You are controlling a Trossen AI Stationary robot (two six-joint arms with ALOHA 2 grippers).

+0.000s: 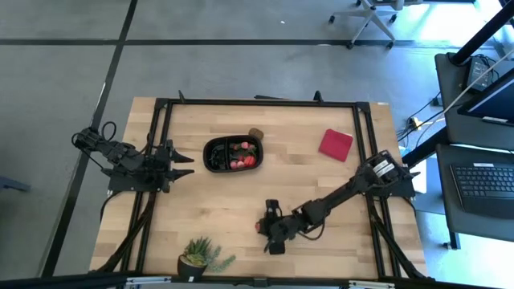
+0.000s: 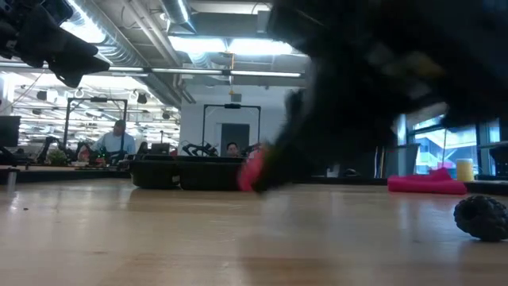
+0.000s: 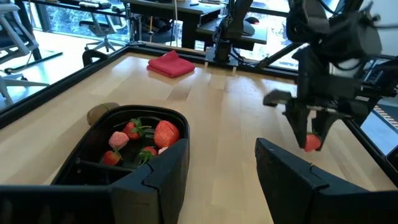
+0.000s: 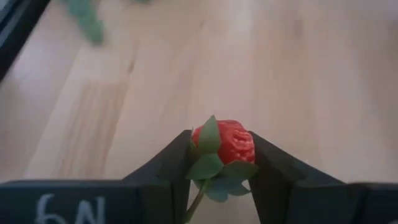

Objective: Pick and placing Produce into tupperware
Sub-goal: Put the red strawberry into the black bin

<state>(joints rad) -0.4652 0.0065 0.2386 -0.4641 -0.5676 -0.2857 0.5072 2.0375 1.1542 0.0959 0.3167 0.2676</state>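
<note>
The black tupperware (image 1: 233, 154) lies at the table's middle far side, with several red produce pieces (image 3: 144, 138) in it. A brown round piece (image 1: 256, 134) rests on the table against its far rim. My right gripper (image 1: 262, 228) is near the table's front middle, shut on a red berry with green leaves (image 4: 224, 146). The berry also shows in the left wrist view (image 3: 313, 143) and the low view (image 2: 252, 171). A dark bumpy berry (image 2: 482, 216) lies on the table close to the low camera. My left gripper (image 3: 221, 158) waits open, left of the tupperware. My right gripper pinches the red berry's two sides (image 4: 245, 149) between its two fingers, with the green leaves (image 4: 208, 165) and stem lying back in the gap. The fingers slant down from the table's right side. The berry hangs a little above the table.
A flat red square object (image 1: 336, 144) lies at the far right of the table. A green spiky potted plant (image 1: 201, 257) stands at the near edge, left of my right gripper. Bare wood lies between my right gripper and the tupperware. A black frame (image 1: 257, 102) rims the table.
</note>
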